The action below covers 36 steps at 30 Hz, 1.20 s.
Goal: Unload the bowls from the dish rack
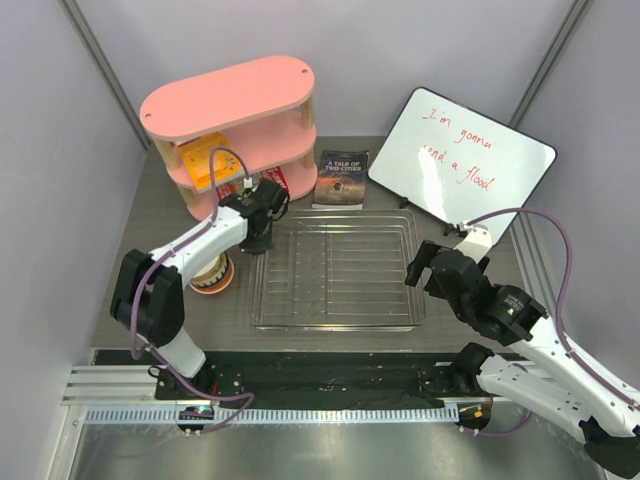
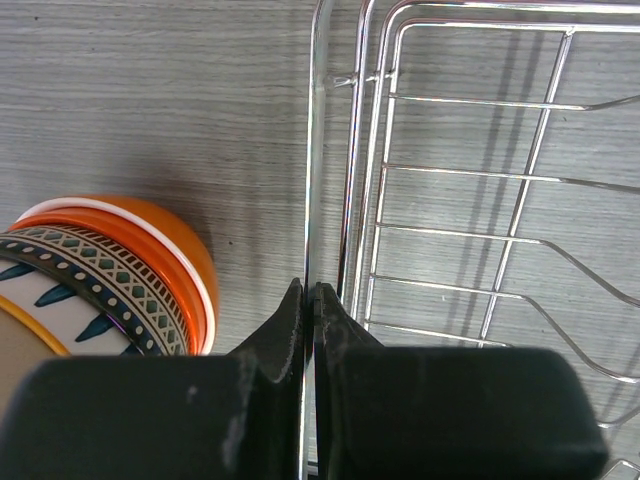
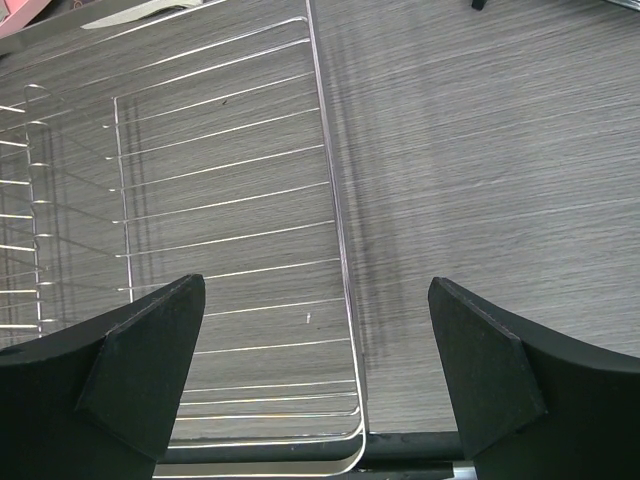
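Note:
The silver wire dish rack [image 1: 335, 326] lies in the middle of the table with no bowls in it. A stack of bowls [image 1: 212, 272] stands on the table left of the rack, partly hidden under my left arm. In the left wrist view an orange bowl [image 2: 178, 250] holds a white-rimmed one and a teal-patterned one [image 2: 90, 275]. My left gripper [image 1: 258, 236] is shut on the rack's left rim wire [image 2: 310, 150] near its far corner; its jaws [image 2: 308, 292] pinch the wire. My right gripper [image 1: 425, 265] is open and empty above the rack's near right corner [image 3: 338, 220], the fingertips [image 3: 315, 290] straddling the rim.
A pink oval shelf unit [image 1: 230, 110] stands at the back left with a yellow item [image 1: 205, 160] on it. A book [image 1: 341, 178] lies behind the rack. A whiteboard [image 1: 460, 160] with red writing leans at the back right. The table's black front edge [image 3: 420, 440] is just below the rack.

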Motion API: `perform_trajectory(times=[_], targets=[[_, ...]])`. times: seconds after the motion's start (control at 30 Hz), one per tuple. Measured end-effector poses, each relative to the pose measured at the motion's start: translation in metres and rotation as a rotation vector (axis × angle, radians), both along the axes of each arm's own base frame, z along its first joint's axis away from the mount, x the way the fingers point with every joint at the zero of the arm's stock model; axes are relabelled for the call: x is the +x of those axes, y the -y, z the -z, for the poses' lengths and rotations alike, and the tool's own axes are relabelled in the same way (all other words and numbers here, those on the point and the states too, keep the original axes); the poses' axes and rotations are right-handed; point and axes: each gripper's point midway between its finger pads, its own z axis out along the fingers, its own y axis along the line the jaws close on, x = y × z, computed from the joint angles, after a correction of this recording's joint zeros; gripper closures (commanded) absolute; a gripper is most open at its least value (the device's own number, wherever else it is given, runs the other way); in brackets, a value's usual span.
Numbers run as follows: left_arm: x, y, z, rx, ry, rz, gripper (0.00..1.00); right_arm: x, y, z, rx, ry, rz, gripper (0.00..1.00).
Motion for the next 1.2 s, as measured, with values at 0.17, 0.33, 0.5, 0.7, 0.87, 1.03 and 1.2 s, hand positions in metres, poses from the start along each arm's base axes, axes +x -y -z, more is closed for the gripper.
perform_trajectory(times=[0.17, 0.33, 0.5, 0.7, 0.87, 1.03, 1.2], targets=[[0.003, -0.006, 0.000, 0.002, 0.000, -0.021, 1.00, 0.000, 0.001, 0.000, -0.004, 0.001, 0.000, 0.00], [0.007, -0.014, 0.000, 0.002, 0.000, -0.047, 0.98, 0.000, 0.001, 0.000, -0.007, 0.002, -0.002, 0.00], [0.010, -0.016, 0.000, -0.003, 0.009, -0.052, 0.70, 0.000, 0.001, 0.000, -0.014, 0.002, -0.005, 0.00], [0.005, -0.021, -0.014, -0.032, 0.053, -0.056, 0.63, 0.000, 0.002, -0.001, -0.013, 0.005, -0.003, 0.00], [0.001, -0.016, -0.052, -0.114, 0.155, -0.046, 0.48, -0.001, 0.003, -0.003, -0.006, 0.012, -0.003, 0.00], [-0.006, -0.007, -0.129, -0.272, 0.327, -0.023, 0.46, -0.004, 0.004, -0.008, 0.020, 0.023, 0.001, 0.00], [-0.019, 0.007, -0.195, -0.437, 0.444, 0.015, 0.40, -0.007, 0.004, -0.030, 0.060, 0.047, -0.006, 0.00]])
